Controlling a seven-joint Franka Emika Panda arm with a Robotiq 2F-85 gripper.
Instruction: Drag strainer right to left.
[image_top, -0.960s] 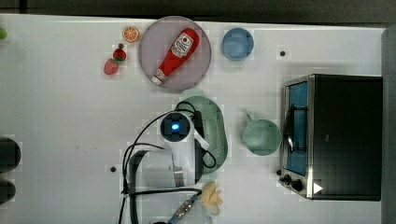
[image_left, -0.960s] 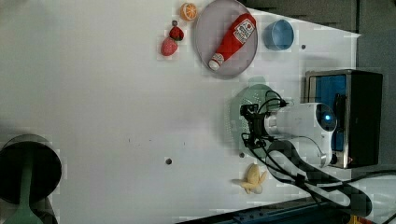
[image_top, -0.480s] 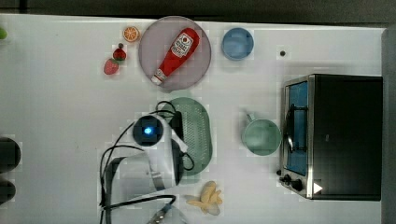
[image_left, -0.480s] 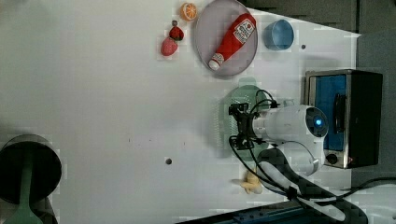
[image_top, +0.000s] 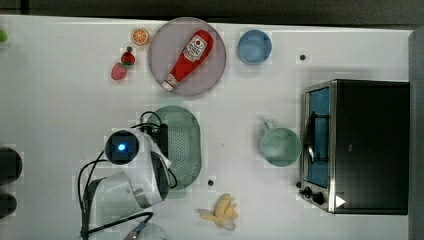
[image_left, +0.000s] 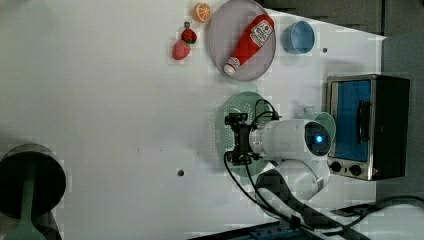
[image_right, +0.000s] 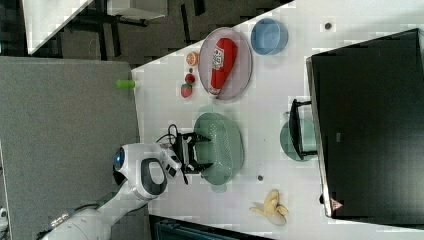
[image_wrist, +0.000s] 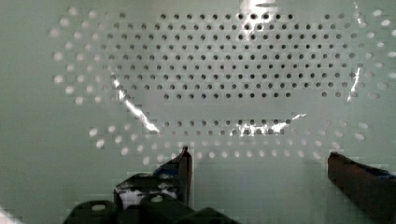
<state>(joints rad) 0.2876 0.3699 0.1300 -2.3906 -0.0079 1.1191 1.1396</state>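
- top view: the pale sage-green oval plastic strainer (image_top: 182, 145), its inside dotted with small holes, lies on the white table (image_top: 60, 110) near the middle, just below the round grey plate (image_top: 215, 60) that carries a red ketchup bottle (image_top: 189, 59). the white robot arm (image_top: 132, 170) covers the strainer's edge on the top view's left, and the black gripper (image_top: 162, 142) sits over that edge. a round pale green mug (image_top: 280, 146) stands well apart on the top view's right, just beside the black and silver toaster oven (image_top: 357, 145). a blue bowl (image_top: 254, 47) is at the far edge, a peeled banana (image_top: 221, 212) lies below the strainer, and two strawberries (image_top: 122, 66) and an orange slice (image_top: 140, 36) lie beside the plate on the top view's left.
- left view: the gripper (image_left: 237, 140) reaches into the strainer (image_left: 222, 125) from the left view's right, and the arm hides much of the bowl.
- right view: the gripper (image_right: 196, 152) is set on the strainer's (image_right: 225, 145) rim on the right view's left, its two fingers (image_right: 202, 138) spread apart and reaching onto the rim and into the bowl.
- wrist view: the strainer's (image_wrist: 224, 74) holed inside lies close below. the two dark fingertips (image_wrist: 184, 163) stand wide apart with nothing clamped between them; whether they touch the plastic i cannot tell.
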